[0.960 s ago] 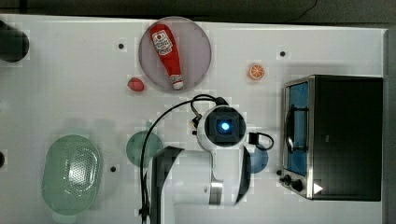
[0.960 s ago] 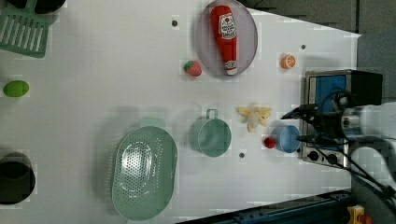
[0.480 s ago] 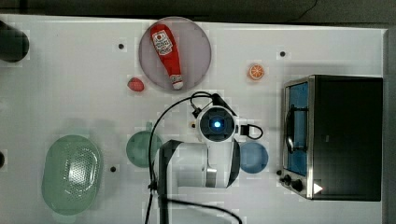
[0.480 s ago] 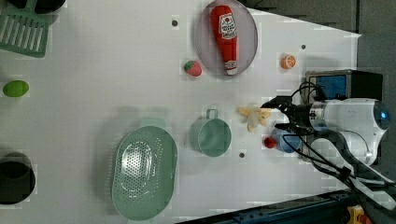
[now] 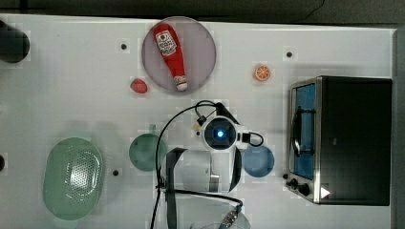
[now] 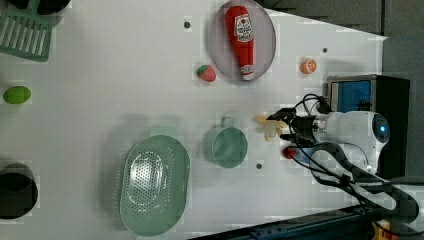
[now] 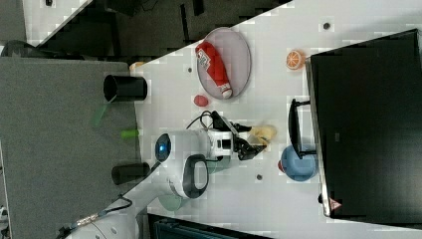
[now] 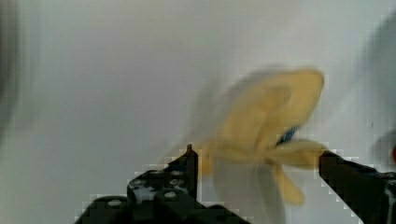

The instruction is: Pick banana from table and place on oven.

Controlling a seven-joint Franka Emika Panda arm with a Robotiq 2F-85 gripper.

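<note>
Two fingers of my gripper (image 8: 254,163) are standing wide apart in the wrist view, one on each side of the banana (image 8: 266,126), and I am gripping nothing yet. Going left to right across the top view, I am passing the green colander (image 5: 72,177), the green cup (image 5: 145,151), then my own wrist over the banana, which is lying on the table (image 5: 71,86) between that cup and the blue bowl (image 5: 258,161), and last the oven (image 5: 351,138) at the top view's right edge. In the left view the banana (image 6: 265,125) is poking out just past my fingertips (image 6: 281,114).

What is worrying me: the fruit is peeled open into uneven lobes, so if I am closing on a loose flap and not the body, it may be slipping out on the lift. The bowl is sitting near, and a skewed descent could be nudging it.

Compared with a second ago, I am sitting further toward the top view's top edge, over the banana instead of short of it, and my opening is narrowing slightly.
</note>
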